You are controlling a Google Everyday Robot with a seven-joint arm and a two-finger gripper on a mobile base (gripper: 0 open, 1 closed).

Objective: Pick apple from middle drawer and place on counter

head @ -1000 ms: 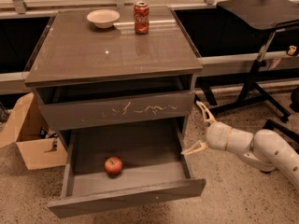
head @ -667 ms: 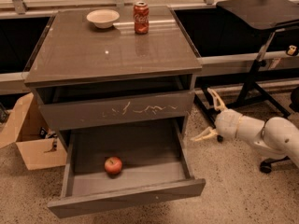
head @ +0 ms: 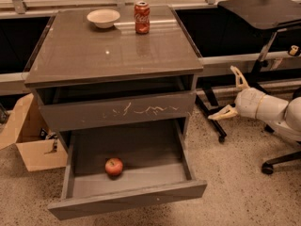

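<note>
A small red apple (head: 114,166) lies in the pulled-out middle drawer (head: 127,199), left of its centre near the front. The drawer has a plain front panel and sits below the drawer front with whitish scratch marks (head: 117,110). The glossy grey-brown counter (head: 108,48) tops the cabinet. My gripper (head: 229,92) is open and empty, to the right of the cabinet at about the height of the scratched drawer front. It points left, well apart from the apple.
A white bowl (head: 103,18) and a red soda can (head: 141,17) stand at the back of the counter. A cardboard box (head: 29,135) sits on the floor to the left. A black table (head: 263,6) and chair legs (head: 277,161) stand to the right.
My arm and gripper have moved to the right and upward, away from the open drawer's right side. The apple and drawer have not moved.
</note>
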